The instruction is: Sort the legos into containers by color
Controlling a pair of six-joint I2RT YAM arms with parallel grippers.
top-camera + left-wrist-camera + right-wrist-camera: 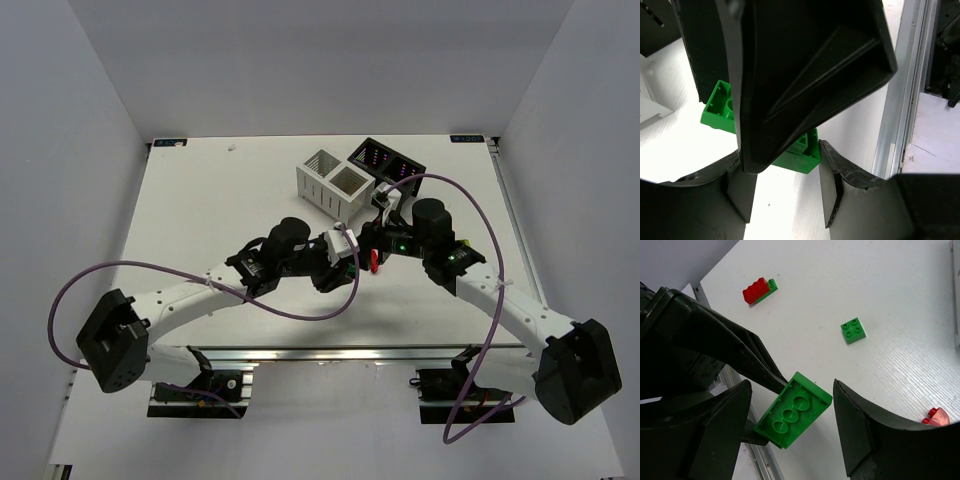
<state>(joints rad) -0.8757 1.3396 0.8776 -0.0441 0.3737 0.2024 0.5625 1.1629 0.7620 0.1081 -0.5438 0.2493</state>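
reaches in from the near left and near right corners with left arm [190, 295] and right arm [500, 300], wrists meeting in the middle. clamps left gripper [782, 165] on a brick [792, 412], held tilted. spreads right gripper [792, 387] wide around that brick, fingers [860, 425] on either side, clear of it. crosses one right finger in front of the left jaws.

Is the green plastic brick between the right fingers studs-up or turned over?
Turned over: the green plastic brick shows its hollow, three-tube underside.
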